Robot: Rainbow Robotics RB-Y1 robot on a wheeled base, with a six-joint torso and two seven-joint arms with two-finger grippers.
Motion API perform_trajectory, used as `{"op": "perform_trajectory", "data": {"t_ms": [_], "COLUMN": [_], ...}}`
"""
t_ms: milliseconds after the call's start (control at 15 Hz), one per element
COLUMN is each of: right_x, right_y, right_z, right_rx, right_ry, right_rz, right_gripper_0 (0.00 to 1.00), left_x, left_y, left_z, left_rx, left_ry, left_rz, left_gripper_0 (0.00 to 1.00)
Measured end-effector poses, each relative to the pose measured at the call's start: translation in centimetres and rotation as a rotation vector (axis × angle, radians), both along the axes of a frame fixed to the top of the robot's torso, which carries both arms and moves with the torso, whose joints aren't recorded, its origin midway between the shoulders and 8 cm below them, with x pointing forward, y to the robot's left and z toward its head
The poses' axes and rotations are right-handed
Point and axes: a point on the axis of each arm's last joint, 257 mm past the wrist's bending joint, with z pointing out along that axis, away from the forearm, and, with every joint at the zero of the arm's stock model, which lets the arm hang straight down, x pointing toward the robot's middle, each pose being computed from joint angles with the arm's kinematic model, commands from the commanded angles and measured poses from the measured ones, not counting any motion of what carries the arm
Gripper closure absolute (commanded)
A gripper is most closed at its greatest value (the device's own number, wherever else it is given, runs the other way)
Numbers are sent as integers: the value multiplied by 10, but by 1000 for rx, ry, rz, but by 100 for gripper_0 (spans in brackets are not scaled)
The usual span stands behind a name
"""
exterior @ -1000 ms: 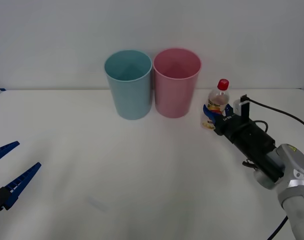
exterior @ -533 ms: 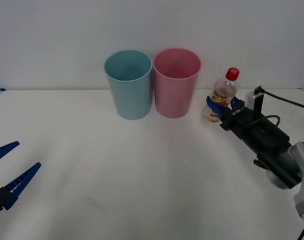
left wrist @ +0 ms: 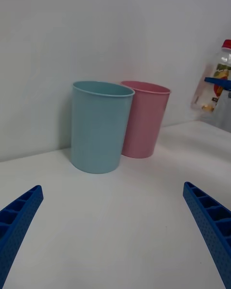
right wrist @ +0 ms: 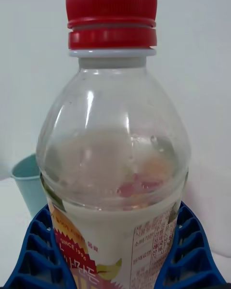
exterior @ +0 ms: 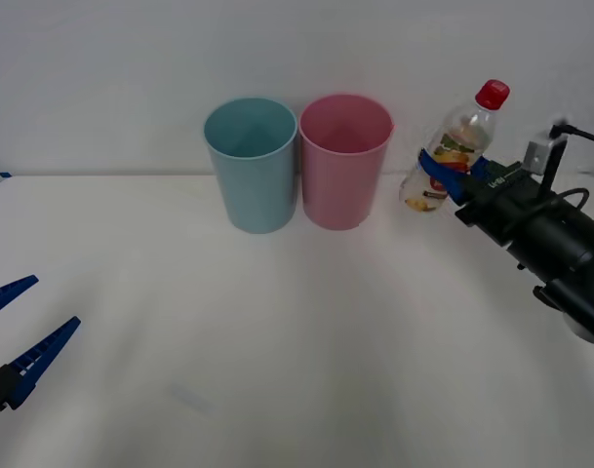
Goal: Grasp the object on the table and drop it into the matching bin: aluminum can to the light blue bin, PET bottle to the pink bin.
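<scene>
I have the bottle [exterior: 456,148] clenched in my right pincer [exterior: 459,174], lifted off the bench [exterior: 277,331] at upper right beside the pink bin [exterior: 344,161]; next I must carry it leftward over that rim, left pincer [exterior: 19,336] splayed idle.

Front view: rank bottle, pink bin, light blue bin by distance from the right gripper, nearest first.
1. Small clear plastic bottle with red cap: held in the right gripper, lifted and tilted.
2. Tall round pink plastic bin: just left of the bottle.
3. Tall round light blue plastic bin: left of the pink one.
</scene>
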Motion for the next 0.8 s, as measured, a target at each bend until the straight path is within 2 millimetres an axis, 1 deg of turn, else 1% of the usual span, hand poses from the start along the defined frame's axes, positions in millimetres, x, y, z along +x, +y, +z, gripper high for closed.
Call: {"op": "perform_trajectory", "data": {"t_ms": [200, 333, 467, 600, 800], "right_x": [-10, -9, -5, 5, 32], "right_y": [4, 7, 15, 26, 45], "right_z": [37, 60, 79, 96, 103], "right_rx": [32, 35, 16, 1, -41], "right_ry": [2, -6, -15, -24, -19], "right_rz": [59, 89, 115, 135, 159], "right_gripper_0": [100, 100, 100, 100, 100], "left_x": [0, 0, 0, 0, 0], "left_y": [0, 0, 0, 0, 0], "left_z": [0, 0, 0, 0, 0], "left_rx": [0, 0, 0, 0, 0], "left_ry": [0, 0, 0, 0, 0], "left_rz": [0, 0, 0, 0, 0], "left_gripper_0": [0, 0, 0, 0, 0]}}
